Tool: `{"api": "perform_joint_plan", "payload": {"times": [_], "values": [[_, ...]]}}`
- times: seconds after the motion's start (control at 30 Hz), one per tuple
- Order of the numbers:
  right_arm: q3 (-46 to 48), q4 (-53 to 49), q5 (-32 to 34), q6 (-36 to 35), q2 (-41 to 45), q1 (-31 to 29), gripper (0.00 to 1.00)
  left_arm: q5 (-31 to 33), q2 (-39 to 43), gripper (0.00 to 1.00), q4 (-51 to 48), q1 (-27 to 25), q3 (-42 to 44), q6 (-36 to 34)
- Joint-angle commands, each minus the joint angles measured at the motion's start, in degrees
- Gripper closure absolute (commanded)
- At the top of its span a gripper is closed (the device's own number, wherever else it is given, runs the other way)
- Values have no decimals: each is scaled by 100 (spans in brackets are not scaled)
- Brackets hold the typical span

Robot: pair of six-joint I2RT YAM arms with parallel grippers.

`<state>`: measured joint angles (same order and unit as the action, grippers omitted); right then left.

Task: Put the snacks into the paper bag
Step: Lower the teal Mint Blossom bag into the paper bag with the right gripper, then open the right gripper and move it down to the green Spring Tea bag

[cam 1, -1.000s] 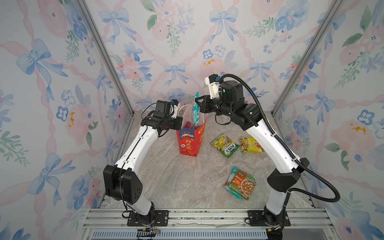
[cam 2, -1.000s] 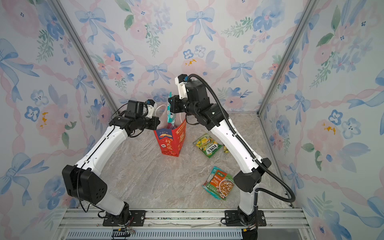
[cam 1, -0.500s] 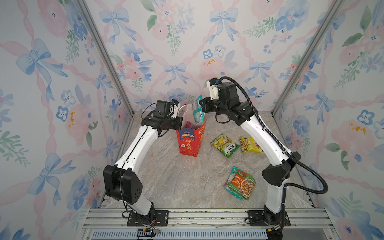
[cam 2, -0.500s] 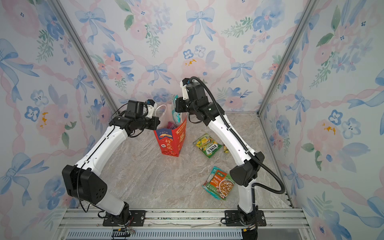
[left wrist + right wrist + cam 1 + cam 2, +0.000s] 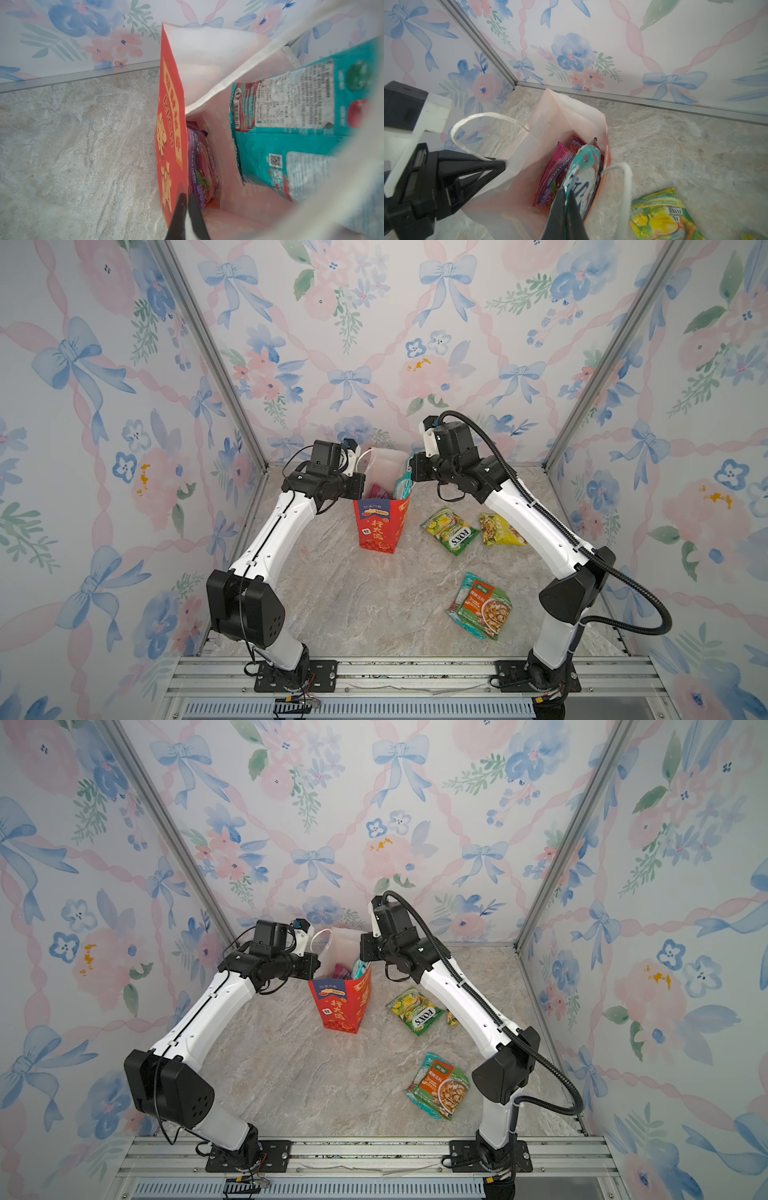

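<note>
The red paper bag (image 5: 380, 526) (image 5: 340, 1006) stands upright near the back wall, mouth open. My left gripper (image 5: 360, 488) (image 5: 185, 199) is shut on the bag's left rim (image 5: 170, 124). My right gripper (image 5: 409, 473) (image 5: 564, 193) is shut on the top edge of a teal packet (image 5: 402, 489) (image 5: 291, 135) (image 5: 583, 172). That packet hangs partly inside the bag's mouth, against its right wall. A purple packet (image 5: 199, 162) (image 5: 556, 172) and a magenta one (image 5: 378, 491) lie inside the bag. The bottom of the bag is mostly hidden.
Four snacks lie on the marble floor to the right of the bag: a yellow-green FOX'S packet (image 5: 451, 531) (image 5: 660, 214), a yellow one (image 5: 500, 530) partly under my right arm, and a green one (image 5: 480, 605) nearer the front on top of a teal one. A white cord handle (image 5: 627, 180) loops beside my right gripper.
My right gripper has come down and slightly to the right with the teal packet, from above the bag into its mouth. The left gripper and the bag have stayed put.
</note>
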<state>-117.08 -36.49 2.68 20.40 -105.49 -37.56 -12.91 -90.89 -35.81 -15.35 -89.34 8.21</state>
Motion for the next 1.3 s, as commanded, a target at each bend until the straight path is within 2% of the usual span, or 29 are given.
{"api": "perform_joint_plan", "payload": {"times": [0.0,0.2,0.33,0.4,0.47,0.53,0.6,0.73,1.03,1.27], "values": [[-78,181,162,-134,205,-64,100,-73,105,100,-127,-39,101,-20],[-682,-29,128,-190,-376,-239,100,-54,130,100,-126,-36,110,-21],[-1455,-297,47,-138,-997,-348,98,-134,103,100,-128,-37,109,-3],[-2105,-624,-101,-90,-1397,-386,78,-126,99,100,-123,-34,101,-2],[-2704,-897,-194,-132,-1690,-456,52,-106,115,100,-128,-37,103,-12],[-2954,-952,-178,-196,-1753,-515,37,-94,137,100,-123,-36,110,-12],[-2918,-853,-171,-205,-1629,-540,29,-95,136,100,-123,-33,110,-6],[-2268,-443,-165,-196,-1020,-543,22,-103,132,100,-128,-35,110,-8],[524,653,268,-152,952,-391,10,-78,134,100,-128,-36,110,-18],[2906,1109,560,374,2295,91,1,-94,101,100,-128,-34,101,-7]]}}
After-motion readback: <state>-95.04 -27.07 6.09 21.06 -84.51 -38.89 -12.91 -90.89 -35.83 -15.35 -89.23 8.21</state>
